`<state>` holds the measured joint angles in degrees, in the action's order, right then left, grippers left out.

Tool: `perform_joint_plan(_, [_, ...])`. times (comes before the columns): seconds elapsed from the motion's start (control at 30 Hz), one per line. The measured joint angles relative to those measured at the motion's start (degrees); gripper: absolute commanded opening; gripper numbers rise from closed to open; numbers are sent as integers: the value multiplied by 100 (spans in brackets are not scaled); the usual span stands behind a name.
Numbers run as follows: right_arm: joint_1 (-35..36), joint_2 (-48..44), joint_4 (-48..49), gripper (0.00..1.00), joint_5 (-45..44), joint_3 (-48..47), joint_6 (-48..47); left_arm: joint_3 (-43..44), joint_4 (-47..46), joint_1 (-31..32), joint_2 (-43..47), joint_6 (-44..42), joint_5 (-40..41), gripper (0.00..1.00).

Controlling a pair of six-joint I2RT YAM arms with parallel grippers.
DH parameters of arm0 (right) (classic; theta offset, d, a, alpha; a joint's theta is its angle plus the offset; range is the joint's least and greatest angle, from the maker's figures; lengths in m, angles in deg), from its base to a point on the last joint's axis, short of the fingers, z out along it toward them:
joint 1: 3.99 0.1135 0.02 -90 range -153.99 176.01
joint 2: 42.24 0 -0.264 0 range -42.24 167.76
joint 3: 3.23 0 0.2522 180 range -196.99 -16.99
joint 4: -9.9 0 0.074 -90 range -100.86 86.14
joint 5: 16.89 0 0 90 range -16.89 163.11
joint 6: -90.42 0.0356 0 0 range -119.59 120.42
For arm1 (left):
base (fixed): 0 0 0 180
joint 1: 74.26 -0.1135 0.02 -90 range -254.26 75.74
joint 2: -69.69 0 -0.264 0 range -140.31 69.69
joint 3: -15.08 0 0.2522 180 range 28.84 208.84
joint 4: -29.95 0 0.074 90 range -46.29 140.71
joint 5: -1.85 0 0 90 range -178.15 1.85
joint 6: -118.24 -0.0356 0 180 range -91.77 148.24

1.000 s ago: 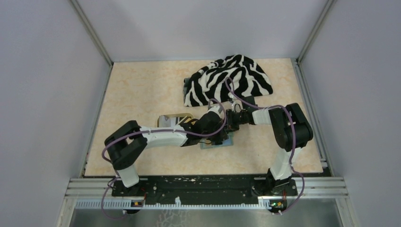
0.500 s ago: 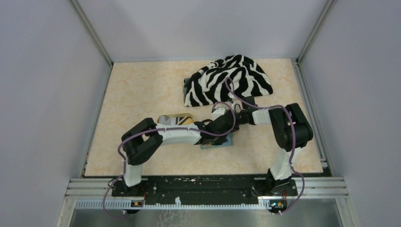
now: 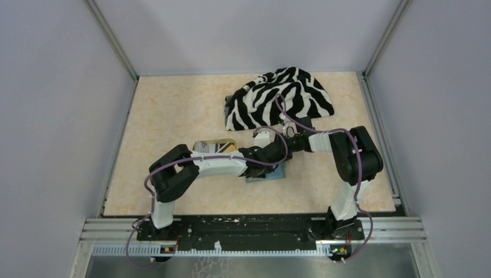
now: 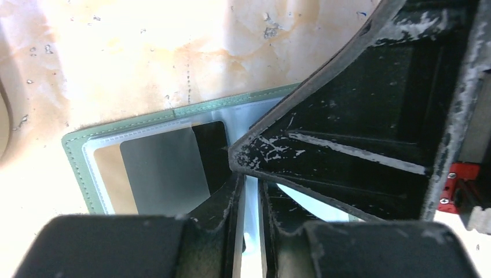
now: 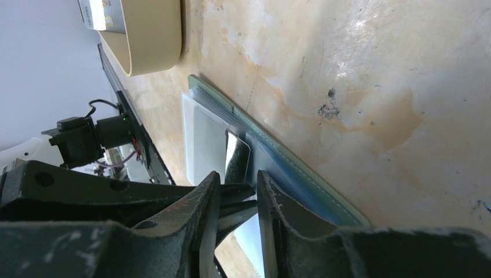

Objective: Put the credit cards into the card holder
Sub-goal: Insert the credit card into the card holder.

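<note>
The sage-green card holder (image 4: 75, 155) lies open on the table, its pale blue-grey inside up. A dark credit card (image 4: 209, 152) sits in its clear pocket, also showing as a shiny dark card (image 5: 236, 157) in the right wrist view. My left gripper (image 4: 250, 194) hovers low over the holder, jaws slightly apart with only the pale lining in the gap. My right gripper (image 5: 237, 194) meets it from the other side, jaws apart and gripping nothing. From above, both grippers (image 3: 279, 157) cover most of the holder (image 3: 267, 176).
A tan oval tray (image 3: 200, 145) with more cards (image 3: 217, 147) stands just left of the holder; its rim (image 5: 156, 40) shows in the right wrist view. A zebra-striped cloth (image 3: 278, 98) lies at the back. Grey walls close in both sides.
The left arm's elbow has swung right and its gripper has dropped lower over the holder. The right arm has barely moved.
</note>
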<state>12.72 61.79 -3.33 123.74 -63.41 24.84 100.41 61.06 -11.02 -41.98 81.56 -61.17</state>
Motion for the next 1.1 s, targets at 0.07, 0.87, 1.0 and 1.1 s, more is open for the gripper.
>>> perform_joint_plan(0.07, [0,0,-52,34,4,-55,-39,0,50,2,2,57,70,23])
perform_joint_plan(0.87, [-636,-1690,-855,38,481,-251,-1545,-1906,-1279,2,2247,-1202,-446,59])
perform_joint_plan(1.0, [-640,-2190,-977,38,667,-251,-1976,-2446,-1781,0,2909,-1598,-588,74])
perform_joint_plan(1.1, [-640,-2500,-1088,37,881,-286,-2490,-2782,-2006,-24,3405,-1867,-645,79])
